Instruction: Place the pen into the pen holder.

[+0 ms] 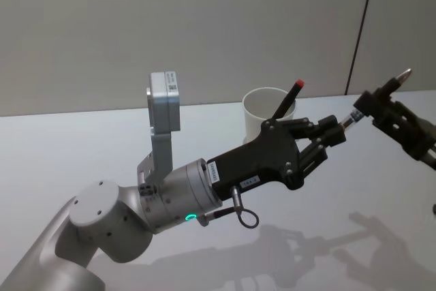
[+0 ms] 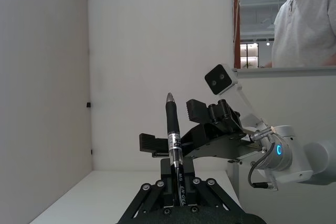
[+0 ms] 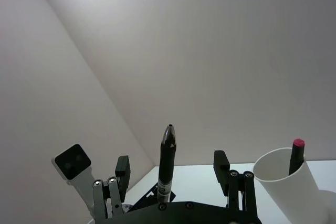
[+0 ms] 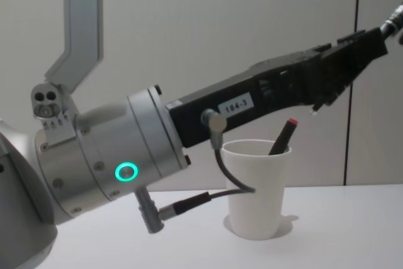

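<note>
My left gripper (image 1: 337, 131) is shut on the black pen (image 1: 349, 120) and holds it in the air, to the right of the pen holder. The pen slants up to the right, its silver tip uppermost. In the left wrist view the pen (image 2: 172, 129) stands up out of the closed fingers. My right gripper (image 1: 378, 103) is open, with one finger on each side of the pen (image 3: 167, 161) and neither touching it. The pen holder, a white paper cup (image 1: 262, 110), stands upright on the table behind the left gripper (image 4: 378, 36) and lower than it.
A red-capped pen (image 1: 289, 97) leans inside the cup (image 4: 258, 187). The white table (image 1: 82, 148) runs back to a grey wall. My left arm (image 1: 177, 202) reaches across the table's middle from the lower left.
</note>
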You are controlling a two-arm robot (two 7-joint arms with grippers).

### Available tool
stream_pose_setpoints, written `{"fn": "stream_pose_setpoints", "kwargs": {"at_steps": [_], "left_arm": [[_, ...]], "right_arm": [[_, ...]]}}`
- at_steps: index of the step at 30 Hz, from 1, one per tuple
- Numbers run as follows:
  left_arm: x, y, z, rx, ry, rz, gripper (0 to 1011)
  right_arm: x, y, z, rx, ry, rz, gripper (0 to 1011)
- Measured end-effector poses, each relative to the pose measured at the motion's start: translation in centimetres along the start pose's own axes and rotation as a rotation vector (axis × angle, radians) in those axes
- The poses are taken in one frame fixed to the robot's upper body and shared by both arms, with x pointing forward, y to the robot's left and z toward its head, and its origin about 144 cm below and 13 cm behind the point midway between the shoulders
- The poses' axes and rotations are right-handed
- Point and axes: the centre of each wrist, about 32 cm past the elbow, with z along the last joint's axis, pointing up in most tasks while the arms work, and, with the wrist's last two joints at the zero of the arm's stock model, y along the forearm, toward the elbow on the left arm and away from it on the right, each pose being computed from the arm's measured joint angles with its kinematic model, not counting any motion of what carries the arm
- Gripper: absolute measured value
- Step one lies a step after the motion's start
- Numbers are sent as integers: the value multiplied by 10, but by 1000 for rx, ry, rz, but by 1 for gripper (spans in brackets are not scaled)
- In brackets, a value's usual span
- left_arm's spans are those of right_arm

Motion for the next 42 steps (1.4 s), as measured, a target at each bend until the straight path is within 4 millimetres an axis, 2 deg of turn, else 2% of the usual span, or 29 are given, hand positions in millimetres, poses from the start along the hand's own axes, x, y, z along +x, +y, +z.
{"fn": "stream_pose_setpoints", "kwargs": {"at_steps": [14,42], "left_arm": [[0,0,0,0,0,0,123],[0,0,0,0,0,0,123]], "right_arm": [[0,11,-7,-7,45,31,1002],[2,11,-17,15,86,40,1001]]}}
